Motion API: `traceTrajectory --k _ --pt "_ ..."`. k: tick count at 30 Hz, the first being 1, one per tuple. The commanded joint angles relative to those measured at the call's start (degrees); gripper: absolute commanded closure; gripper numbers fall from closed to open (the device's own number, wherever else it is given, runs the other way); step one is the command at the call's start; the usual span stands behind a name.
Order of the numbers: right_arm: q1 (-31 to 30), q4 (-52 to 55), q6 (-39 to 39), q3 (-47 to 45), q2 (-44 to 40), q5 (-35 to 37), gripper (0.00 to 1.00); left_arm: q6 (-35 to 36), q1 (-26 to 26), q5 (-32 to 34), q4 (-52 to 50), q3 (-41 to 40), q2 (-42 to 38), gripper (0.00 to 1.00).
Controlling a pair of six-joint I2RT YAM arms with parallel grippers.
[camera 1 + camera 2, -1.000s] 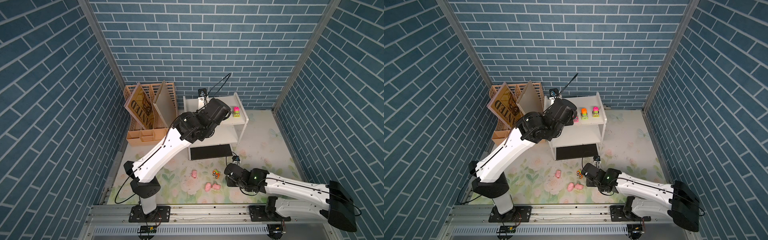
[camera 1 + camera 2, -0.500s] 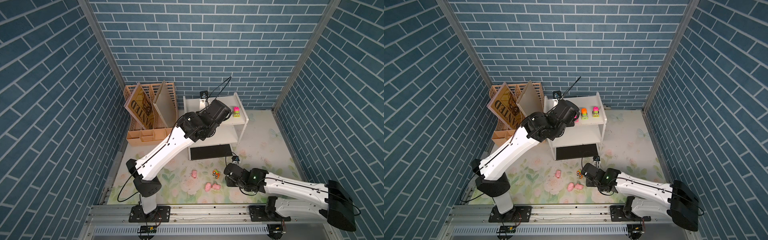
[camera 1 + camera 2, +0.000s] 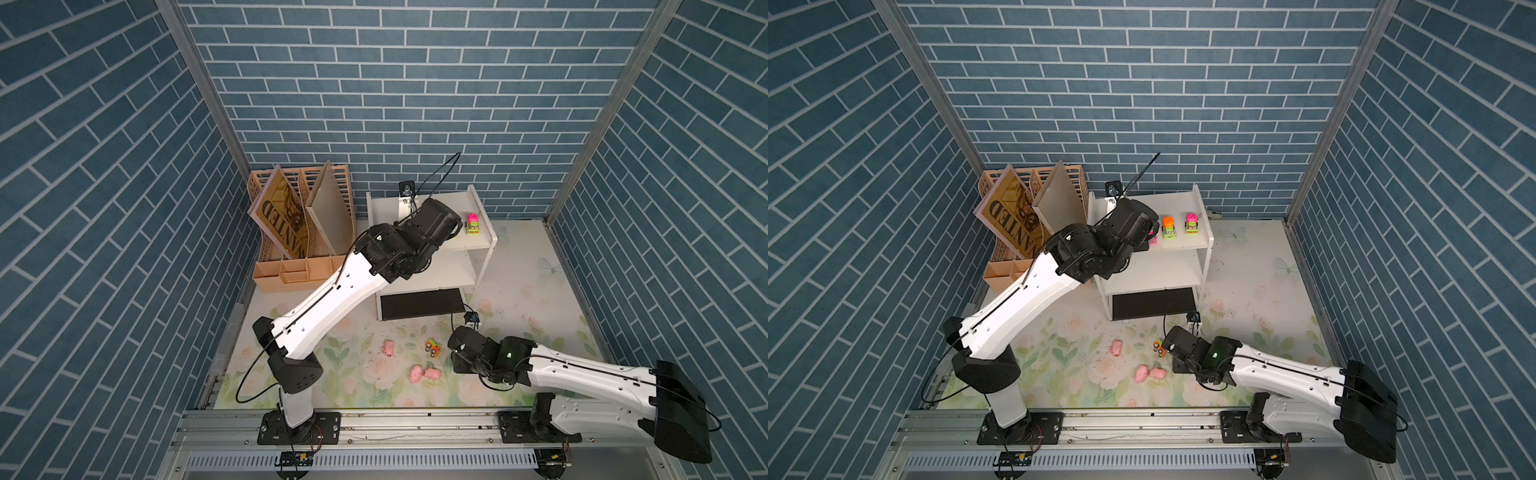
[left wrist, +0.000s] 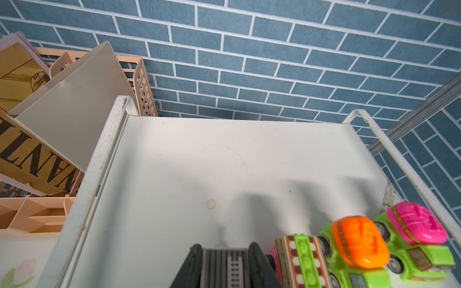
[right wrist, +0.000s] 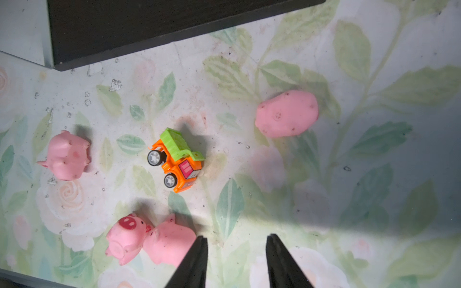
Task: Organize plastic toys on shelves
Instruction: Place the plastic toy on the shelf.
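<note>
Worktop: floral mat carrying the shelves, the organizer and the loose toys.
Shelves: white unit at the back of the worktop, just beside the organizer. It has flat boards between two side panels and a dark bottom.
Organizer: peach and slotted, with low compartments in front. Two boards lean in its slots.
Sign: tan board tilted in the organizer. "ANTED" reads in both top views and "WANT" in the left wrist view.
Beige board: plain, leaning next to the sign, its lower corner by the shelves' side panel.
Left tool: over the front of the top board, jaws closed onto a striped toy. The toy is grey with a ladder-like middle; whether it rests on the board cannot be told.
Right tool: low over the worktop, jaws partly apart with nothing between them.
Top board holds: three trucks in a close row toward the right side panel. The ladder truck is just beside the striped toy, then come the orange-topped truck and the pink-topped truck.
Pigs: four on the worktop in front of the shelves. Two touch each other just beside the right tool, and two lie apart.
Orange truck: on the worktop among the pigs, with a green bed and its wheels showing on one side.
</note>
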State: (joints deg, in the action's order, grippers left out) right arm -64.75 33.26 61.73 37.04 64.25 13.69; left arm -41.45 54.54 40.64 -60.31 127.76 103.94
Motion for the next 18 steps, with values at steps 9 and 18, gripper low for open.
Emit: traceTrajectory --k 9,18 --pt "0.72 1.08 1.15 -0.96 -0.94 0.50 0.57 0.64 -0.87 1.28 2.31 -1.42 0.56 0.66" --pt "1.19 1.20 0.76 -0.83 -0.98 0.26 0.57 1.31 -0.93 1.85 3.49 -0.66 0.82 0.64"
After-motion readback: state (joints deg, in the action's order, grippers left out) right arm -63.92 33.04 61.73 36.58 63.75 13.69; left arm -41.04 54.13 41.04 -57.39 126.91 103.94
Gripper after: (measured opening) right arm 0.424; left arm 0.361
